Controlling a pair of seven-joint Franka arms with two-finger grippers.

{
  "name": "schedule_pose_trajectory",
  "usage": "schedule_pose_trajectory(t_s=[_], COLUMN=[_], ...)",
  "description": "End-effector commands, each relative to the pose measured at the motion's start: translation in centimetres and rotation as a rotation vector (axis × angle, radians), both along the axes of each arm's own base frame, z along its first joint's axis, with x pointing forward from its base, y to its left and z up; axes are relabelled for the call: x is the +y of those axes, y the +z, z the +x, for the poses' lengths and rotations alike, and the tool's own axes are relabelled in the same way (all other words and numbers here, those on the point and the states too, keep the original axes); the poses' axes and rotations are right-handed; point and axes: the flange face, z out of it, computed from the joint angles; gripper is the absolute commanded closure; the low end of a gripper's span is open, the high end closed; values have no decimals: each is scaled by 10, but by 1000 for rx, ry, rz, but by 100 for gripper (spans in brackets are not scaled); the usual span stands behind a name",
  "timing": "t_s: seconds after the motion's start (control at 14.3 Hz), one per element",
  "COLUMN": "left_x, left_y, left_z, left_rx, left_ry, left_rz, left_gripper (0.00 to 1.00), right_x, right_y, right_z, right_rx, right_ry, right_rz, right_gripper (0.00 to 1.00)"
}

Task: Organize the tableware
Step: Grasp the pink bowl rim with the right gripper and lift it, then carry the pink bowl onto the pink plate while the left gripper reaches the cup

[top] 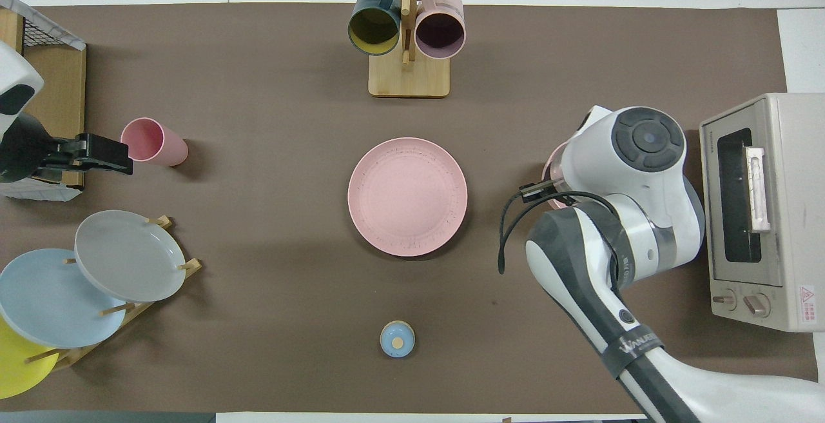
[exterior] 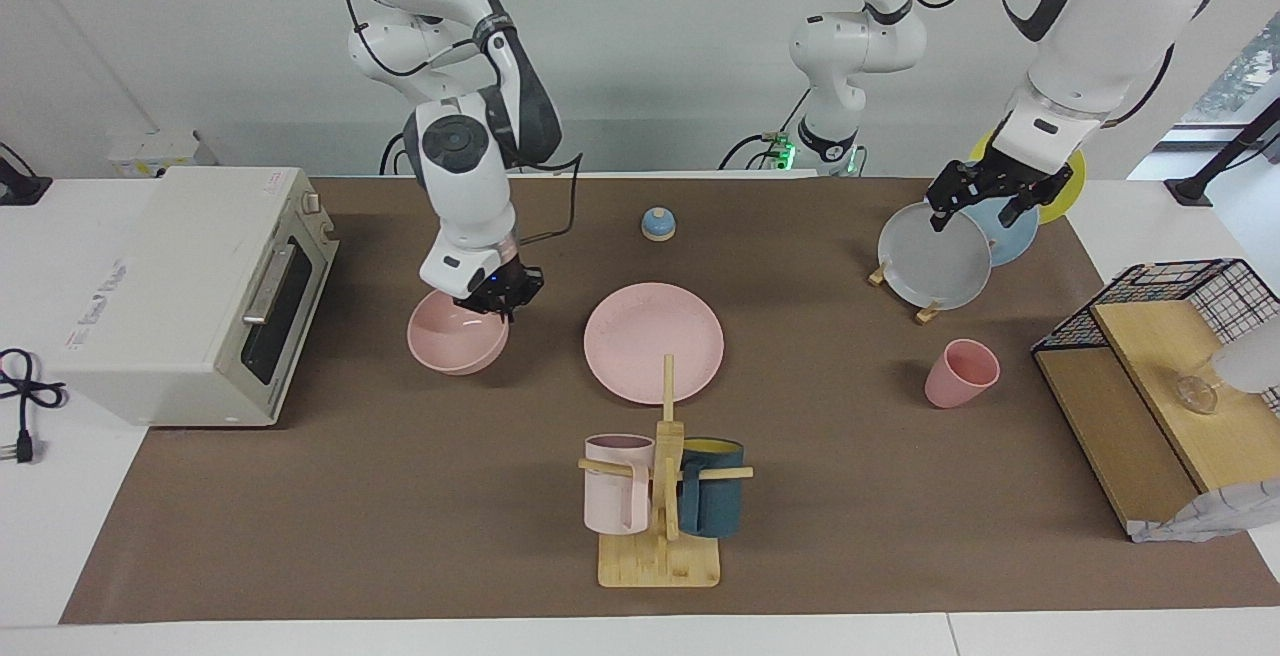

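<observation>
The salmon-pink plate [exterior: 653, 341] lies flat at the table's middle and also shows in the overhead view [top: 407, 196]. The pink bowl [exterior: 455, 336] is toward the right arm's end, beside the plate. My right gripper [exterior: 498, 304] has lifted the bowl by its rim on the robots' side, fingers closed on it. In the overhead view only a sliver of the bowl [top: 550, 171] shows under the right arm. The pink cup [exterior: 961, 373] stands upright toward the left arm's end [top: 153, 142]. My left gripper [exterior: 978, 212] is open and raised near the plate rack, empty [top: 122, 157].
A rack [exterior: 925, 308] holds grey [exterior: 933, 256], blue and yellow plates. A wooden mug tree [exterior: 664, 496] with a pale-pink and a teal mug stands farther from the robots than the plate. A toaster oven [exterior: 190, 291], a small blue knob-topped lid [exterior: 658, 225] and a wire-and-wood shelf [exterior: 1150, 376] are also here.
</observation>
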Motion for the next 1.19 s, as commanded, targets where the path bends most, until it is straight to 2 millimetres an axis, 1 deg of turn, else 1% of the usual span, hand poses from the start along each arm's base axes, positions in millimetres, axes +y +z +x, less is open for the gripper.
schedule_pose_trajectory(t_s=[0.0, 0.07, 0.14, 0.21, 0.28, 0.35, 0.49, 0.56, 0.63, 0.7, 0.77, 1.05, 1.12], left_x=[3, 2, 3, 3, 2, 3, 10, 11, 14, 16, 20, 20, 19], left_y=[-10, -24, -37, -57, -79, -99, -131, -143, -155, -163, -173, -193, -195], left_z=[13, 22, 32, 43, 55, 65, 81, 87, 88, 88, 87, 88, 89], left_rx=[-35, -25, -23, -20, -12, -9, -13, -20, -23, -19, -12, -22, -23], left_ry=[22, 21, 24, 27, 25, 19, 25, 12, -7, -20, -26, -32, -41], left_rz=[-15, -15, -17, -16, -16, -16, -15, -15, -14, -14, -13, -13, -13], left_gripper=[0, 0, 0, 0, 0, 0, 0, 0, 0, 0, 0, 0, 0], right_x=[114, 160, 196, 225, 250, 258, 247, 248, 244, 241, 235, 234, 235], right_y=[23, 24, 22, 11, 8, 5, -11, -17, -28, -34, -46, -49, -49], right_z=[12, 15, 18, 7, -6, -8, -1, -3, -7, -10, -14, -17, -18], right_rx=[24, 35, 17, 2, -37, -61, -53, -52, -45, -49, -47, -42, -36], right_ry=[-87, -132, -173, -185, -187, -202, -220, -219, -219, -219, -220, -226, -228], right_rz=[-74, -106, -110, -106, -69, -41, -45, -41, -47, -40, -39, -30, -29], right_gripper=[100, 100, 100, 100, 100, 100, 100, 100, 100, 100, 100, 100, 100])
